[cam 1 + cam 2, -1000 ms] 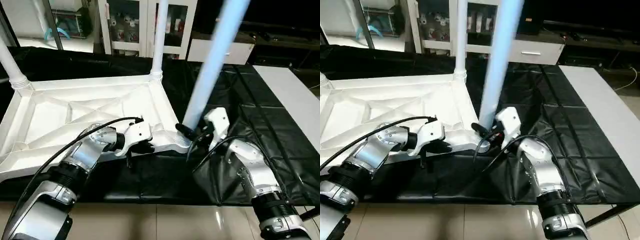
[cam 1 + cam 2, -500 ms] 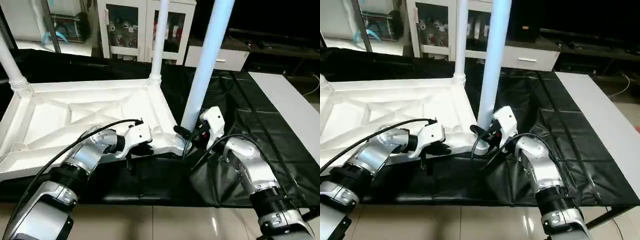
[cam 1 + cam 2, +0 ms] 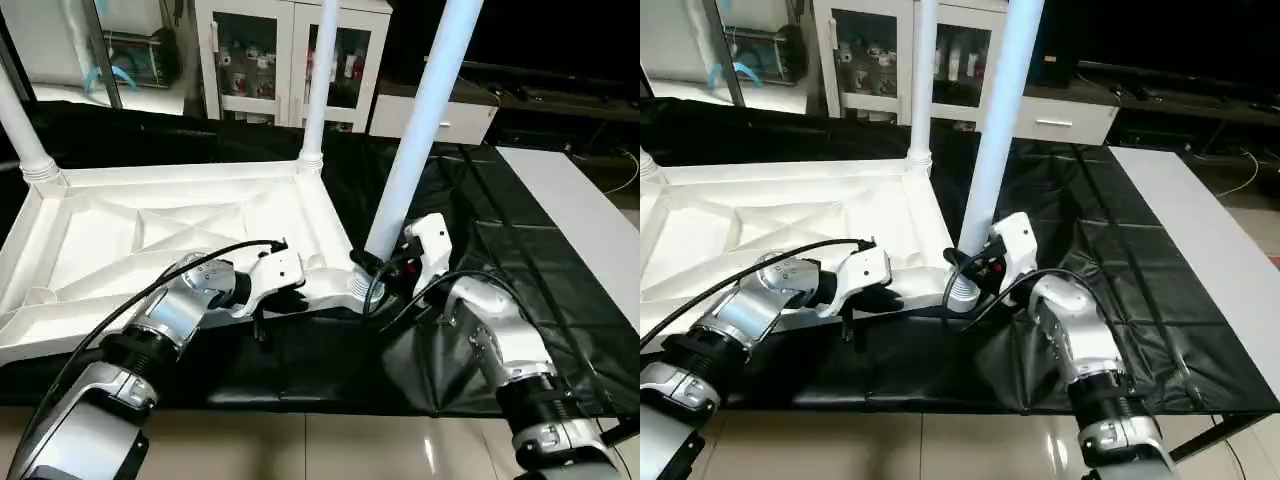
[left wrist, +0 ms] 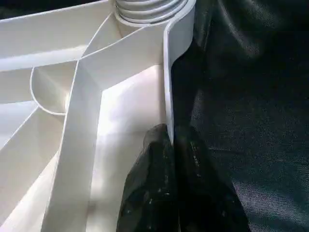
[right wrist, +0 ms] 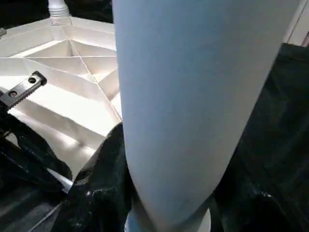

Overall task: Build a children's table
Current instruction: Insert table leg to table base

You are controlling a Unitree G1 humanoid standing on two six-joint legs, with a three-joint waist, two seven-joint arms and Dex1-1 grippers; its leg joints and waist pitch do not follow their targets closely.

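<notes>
White table top (image 3: 150, 240) upside down on the black worktop (image 3: 480, 210), ribs facing up. Long side running left to right, flat on the black cloth.

Three legs standing up from corner holes. One far leg (image 3: 318, 80) at the back right corner, straight up and out past the top of the picture. Another far leg (image 3: 22, 125) at the back left corner, leaning a little to the left. Near leg (image 3: 420, 120) at the front right corner, its long way pointing up and tipped a bit to the right, its bottom end sitting in the round corner hole (image 3: 362, 285).

Left gripper (image 3: 285, 290) at the front edge of the table top, near that same corner. Jaws closed on the thin white side wall, one black finger (image 4: 149, 179) inside the wall and one outside, pinching it.

Right gripper (image 3: 385, 268) down low at the near leg, just above the corner hole. Jaws wrapped around the bottom of the leg, black fingers (image 5: 104, 179) pressed against both sides of the white tube.

White cabinet (image 3: 290, 50) with glass doors behind the worktop. Another pale table (image 3: 580, 210) off to the right.
</notes>
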